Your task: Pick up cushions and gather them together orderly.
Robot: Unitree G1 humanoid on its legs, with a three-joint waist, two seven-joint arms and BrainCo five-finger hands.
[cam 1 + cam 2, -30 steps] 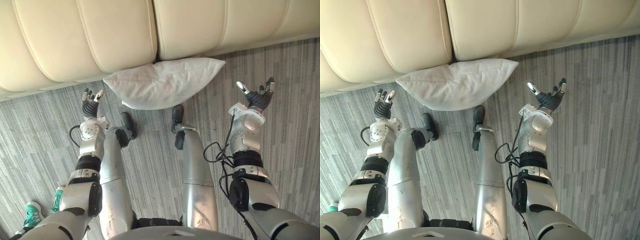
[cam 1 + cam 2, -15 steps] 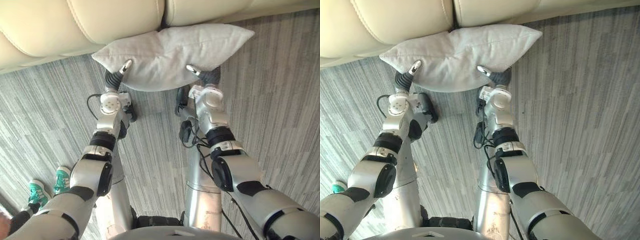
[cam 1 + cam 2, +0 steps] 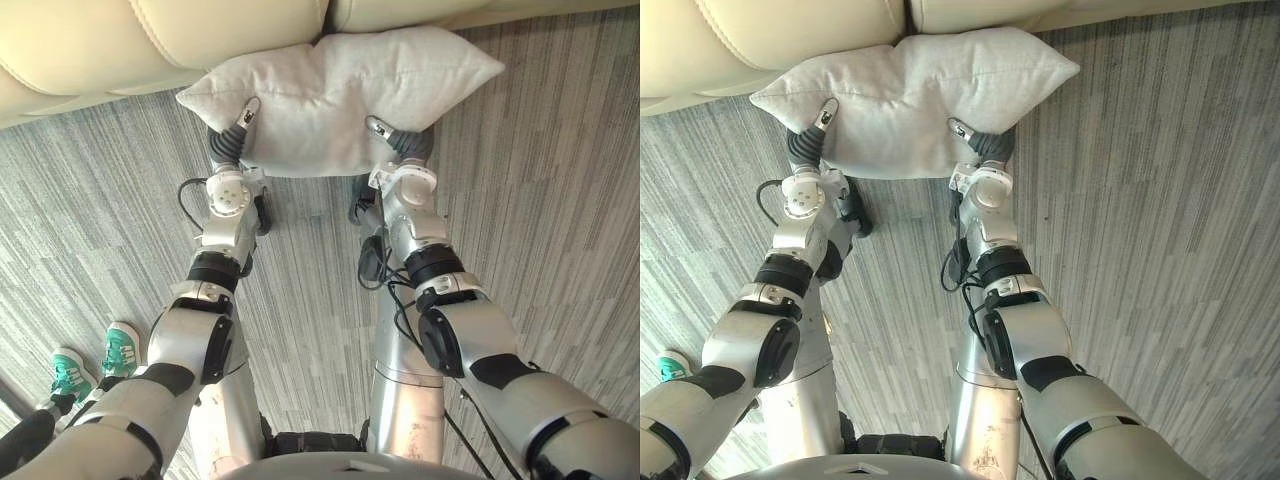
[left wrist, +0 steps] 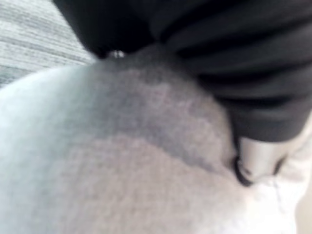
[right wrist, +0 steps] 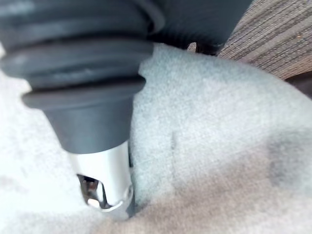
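Pale grey cushion point(image 3: 340, 95) at the foot of the cream sofa point(image 3: 200, 35), far edge touching the sofa front below the seam between two seat pads, near edge toward the robot; cannot tell whether clear of the striped grey carpet point(image 3: 560, 200) or resting on it. Gripped along the near edge at two places: left hand point(image 3: 228, 145) close to the left corner, right hand point(image 3: 408, 148) right of the middle, each with thumb laid over the top face and fingers tucked out of sight beneath. Judged a pinch in both cases; see the right wrist view for the thumb point(image 5: 105, 180) sunk into the cloth, and the left wrist view for the dark cover point(image 4: 253, 97) pressed hard against the bulging fabric. Two-handed hold probably chosen for a soft, wide body: apt to sag and fold from a single corner, likelier to hang level between two spaced grips. Grips on the near edge likely forced by the sofa, blocking any reach from behind. Task judged at an early step: one cushion in hand, not yet carried to any gathering place. Main risk: cloth slipping out of shallow pinches during lifting. At the lower left, on the carpet, a person's green shoes point(image 3: 95, 355), well apart from the cushion
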